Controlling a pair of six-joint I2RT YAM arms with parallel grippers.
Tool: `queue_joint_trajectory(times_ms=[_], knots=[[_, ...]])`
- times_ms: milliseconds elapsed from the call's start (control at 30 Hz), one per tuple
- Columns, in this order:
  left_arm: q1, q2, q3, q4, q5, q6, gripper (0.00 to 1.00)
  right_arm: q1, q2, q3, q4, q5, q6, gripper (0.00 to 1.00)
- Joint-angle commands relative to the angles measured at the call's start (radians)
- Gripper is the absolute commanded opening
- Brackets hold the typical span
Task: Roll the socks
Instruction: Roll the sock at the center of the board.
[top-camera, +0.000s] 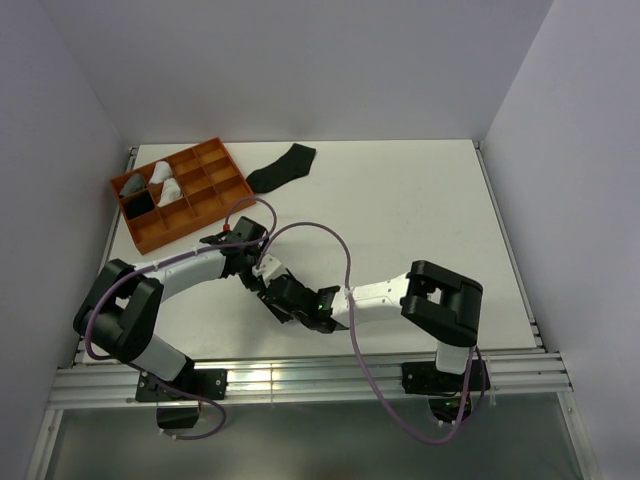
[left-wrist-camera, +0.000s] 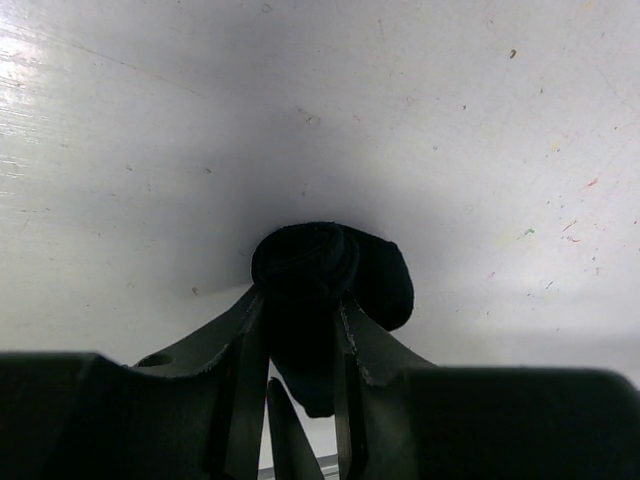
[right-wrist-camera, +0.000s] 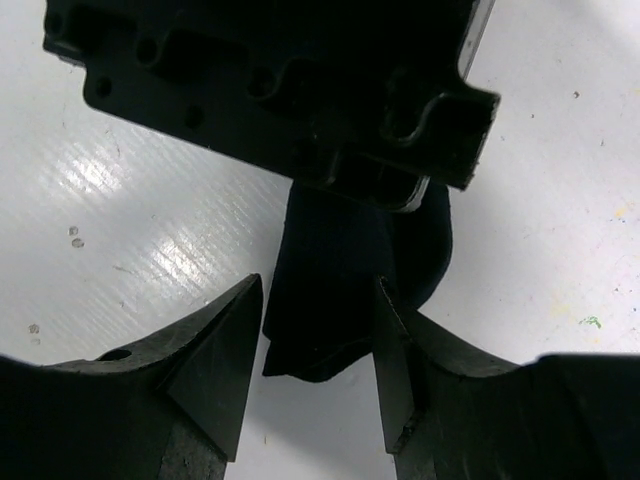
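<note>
Sock (left-wrist-camera: 330, 260) partly rolled and pinched in left hand (left-wrist-camera: 300, 300), right hand (right-wrist-camera: 318, 290) open astride its tail; second sock (top-camera: 283, 168) lies flat, unrolled.

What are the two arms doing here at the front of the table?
They are working on a dark sock that is only partly rolled up. The left gripper is clamped on it, and the right gripper stands open with a finger on each side of it. A second sock lies flat further back, beside an orange tray that holds a few rolled socks.
</note>
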Motion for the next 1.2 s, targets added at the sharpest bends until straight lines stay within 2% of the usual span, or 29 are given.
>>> queue_joint_trajectory(times_ms=[0,67,167,267,300,400,433,467,633,900,967,1000,1100,1167], knots=[[-0.01,0.022,-0.007,-0.007,0.002,0.025,0.26,-0.011,0.042,0.027,-0.017,0.016,0.027,0.54],[-0.01,0.022,-0.007,-0.001,0.007,0.027,0.26,-0.012,0.065,0.03,-0.021,0.02,0.024,0.54],[-0.01,0.025,-0.004,0.007,0.015,0.032,0.27,-0.014,0.092,0.042,-0.032,0.019,0.02,0.48],[-0.01,0.023,-0.002,0.013,0.019,0.036,0.29,-0.02,0.119,0.048,-0.047,0.014,0.017,0.32],[-0.01,0.02,0.001,0.008,0.015,0.036,0.3,-0.029,0.123,0.047,-0.05,0.005,0.021,0.17],[-0.01,-0.003,0.004,0.01,0.001,0.036,0.35,-0.078,0.09,0.01,-0.041,-0.091,0.038,0.0],[-0.01,-0.009,0.008,0.01,-0.004,0.035,0.38,-0.093,0.077,-0.001,-0.028,-0.155,0.043,0.0],[-0.007,-0.015,0.017,0.005,-0.02,0.035,0.44,-0.109,0.065,-0.009,-0.026,-0.195,0.052,0.0],[0.021,-0.059,0.034,0.007,-0.044,0.01,0.56,-0.214,0.002,-0.058,0.008,-0.405,0.083,0.0],[0.165,-0.225,-0.097,0.137,-0.024,-0.12,0.59,-0.331,0.02,-0.05,0.028,-0.764,0.138,0.0],[0.181,-0.286,-0.143,0.16,-0.027,-0.142,0.61,-0.366,0.036,-0.05,0.052,-0.837,0.182,0.0],[0.182,-0.306,-0.16,0.184,-0.025,-0.145,0.62,-0.379,0.054,-0.056,0.071,-0.92,0.204,0.0],[0.182,-0.365,-0.22,0.224,0.007,-0.16,0.66,-0.425,0.1,-0.07,0.185,-1.062,0.294,0.0],[0.178,-0.404,-0.275,0.257,0.054,-0.174,0.68,-0.443,0.117,-0.079,0.233,-1.108,0.361,0.0]])
